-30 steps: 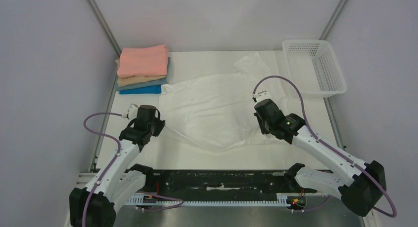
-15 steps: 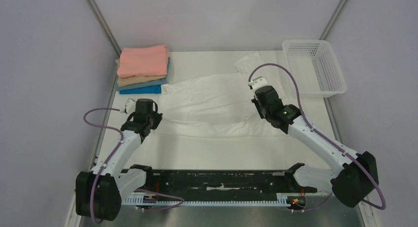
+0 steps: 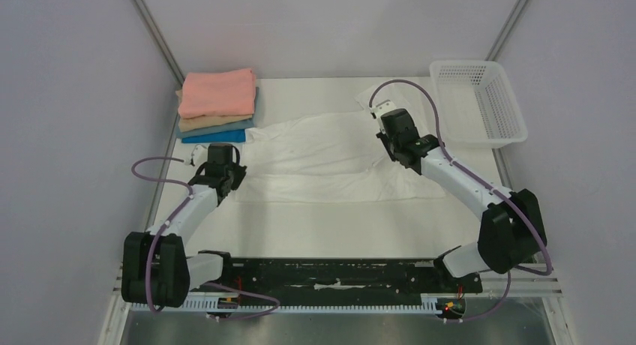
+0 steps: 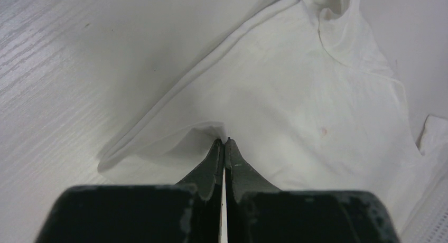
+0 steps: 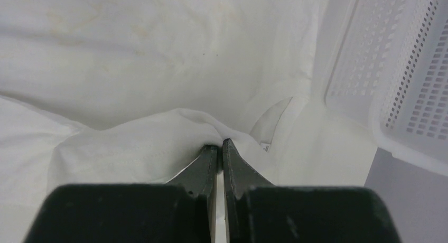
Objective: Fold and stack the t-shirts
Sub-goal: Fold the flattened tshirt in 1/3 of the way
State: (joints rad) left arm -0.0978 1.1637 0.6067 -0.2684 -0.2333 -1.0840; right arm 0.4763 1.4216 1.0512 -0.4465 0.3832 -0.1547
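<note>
White shirt (image 3: 322,157): lies across the middle of the worktop (image 3: 315,232), between the stack and the basket (image 3: 480,97); its near part is doubled over along one long crease.
Left tool (image 4: 224,143): jaws together, clamped on a pinch of the white shirt's edge at its left end.
Right tool (image 5: 219,144): jaws together, clamped on a pinch of the same cloth at the right end, near the basket.
Stack of folded shirts (image 3: 217,105): far left corner, pink one on top.
Step in hand: judged to be the first lengthwise fold.
Next move: probably calls for laying both pinches down level, cloth taut, then parting the jaws.
</note>
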